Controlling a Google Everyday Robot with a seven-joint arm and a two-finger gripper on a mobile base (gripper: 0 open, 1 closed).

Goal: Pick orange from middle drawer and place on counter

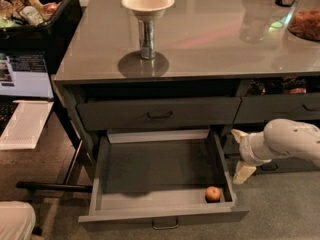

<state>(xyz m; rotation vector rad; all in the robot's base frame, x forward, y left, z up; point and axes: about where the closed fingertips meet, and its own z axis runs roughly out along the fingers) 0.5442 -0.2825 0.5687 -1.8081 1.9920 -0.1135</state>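
Here the gripper (241,154) hangs at the end of the white arm (292,141) that reaches in from the right, just outside the right wall of the middle drawer (98,174). Its two pale fingers (243,173) are spread wide, one pointing up and left, the other down toward the floor, and they grip nothing. The drawer is pulled well out, and the orange (213,194) lies inside on its grey floor, tucked into the front right corner, near the gripper but apart from it, with the drawer wall between them. Above it, the shallower top drawer (160,113) is shut. The counter (215,39) spreads over both, glossy and reflective. On it a cream bowl (148,3) sits on top of an upright metal can (146,33), and a clear jar of brownish snacks (305,20) stands at the far right edge.
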